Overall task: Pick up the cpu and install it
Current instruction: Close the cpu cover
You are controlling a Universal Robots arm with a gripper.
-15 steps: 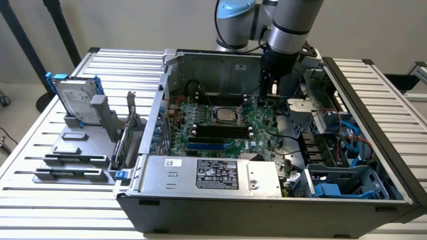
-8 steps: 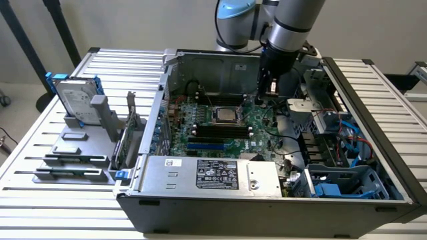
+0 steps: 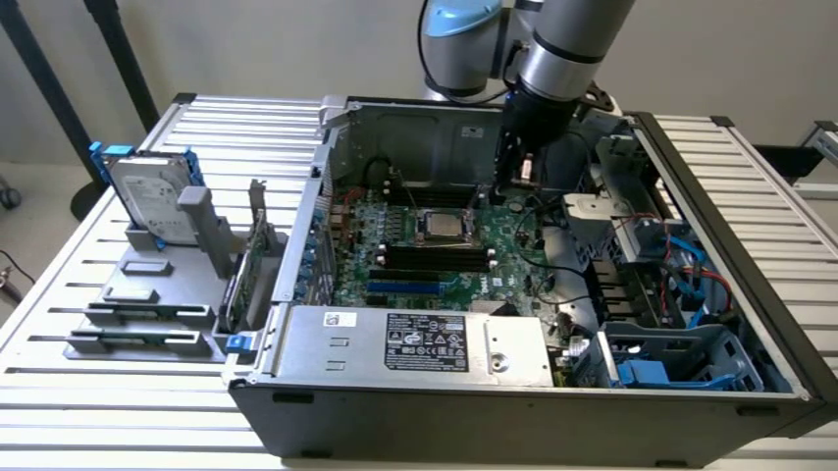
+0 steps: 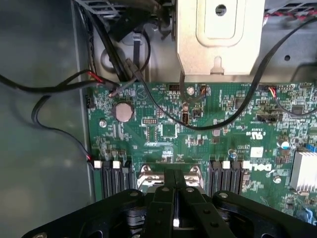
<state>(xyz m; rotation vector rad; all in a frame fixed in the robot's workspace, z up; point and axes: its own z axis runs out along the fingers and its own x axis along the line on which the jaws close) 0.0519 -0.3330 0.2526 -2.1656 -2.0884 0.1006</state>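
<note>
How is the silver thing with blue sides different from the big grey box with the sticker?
The hard drive stands on edge in a rack outside the computer case; the power supply box lies flat inside it. The hard drive has blue rails; the box is bigger, with none. Both are silvery metal.

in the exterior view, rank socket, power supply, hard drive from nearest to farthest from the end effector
1. socket, on the board close by the end effector, toward the exterior view's left.
2. power supply, along the case's near edge.
3. hard drive, outside the case, far to the exterior view's left.
</note>
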